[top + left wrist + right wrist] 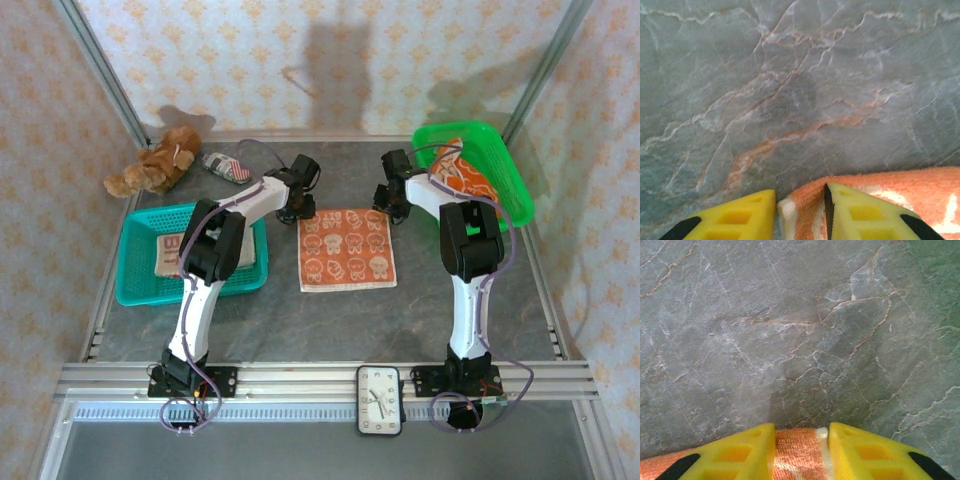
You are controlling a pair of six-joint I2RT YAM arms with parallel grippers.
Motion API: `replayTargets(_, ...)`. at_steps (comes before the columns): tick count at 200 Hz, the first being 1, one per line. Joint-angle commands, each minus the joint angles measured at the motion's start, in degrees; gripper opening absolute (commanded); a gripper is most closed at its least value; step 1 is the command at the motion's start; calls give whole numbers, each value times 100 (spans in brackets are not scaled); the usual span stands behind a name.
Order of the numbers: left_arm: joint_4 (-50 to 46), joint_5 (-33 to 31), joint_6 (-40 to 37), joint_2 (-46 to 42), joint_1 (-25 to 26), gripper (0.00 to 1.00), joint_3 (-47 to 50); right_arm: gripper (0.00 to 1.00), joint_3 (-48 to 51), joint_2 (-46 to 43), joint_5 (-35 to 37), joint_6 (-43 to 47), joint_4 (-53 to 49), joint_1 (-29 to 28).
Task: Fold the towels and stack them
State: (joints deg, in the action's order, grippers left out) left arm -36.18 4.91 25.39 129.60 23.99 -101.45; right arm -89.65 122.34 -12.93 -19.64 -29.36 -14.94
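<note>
An orange towel (346, 250) printed with cream cartoon figures lies spread flat in the middle of the grey marble table. My left gripper (297, 212) is down at its far left corner. In the left wrist view that corner (805, 215) lies between the yellow fingers of the left gripper (800, 192), nearly filling the gap. My right gripper (390, 212) is at the far right corner. In the right wrist view the towel's edge (795, 455) lies flat, unpinched, between the parted fingers of the right gripper (801, 427).
A teal basket (135, 290) at the left holds a folded cream towel (170, 255). A green basket (520, 190) at the back right holds another orange towel (465, 172). A brown teddy bear (155, 168) and a striped shoe (228, 167) lie at the back left. A clock (380, 400) sits on the front rail.
</note>
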Motion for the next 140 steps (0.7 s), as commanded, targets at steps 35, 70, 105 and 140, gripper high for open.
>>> replayTargets(35,11,175,-69,197,-10,28,-36,41,44,169,33,-16,-122,37)
replayTargets(70,53,257,-69,175,-13,15,-9,10,96,124,-145,-38,-28,43)
replayTargets(105,82,99,-120,-179,-9,0,108,0,97,-201,-122,19,18,35)
replayTargets(140,205,6,-240,-680,-8,0,298,0,260,-742,-209,139,173,37)
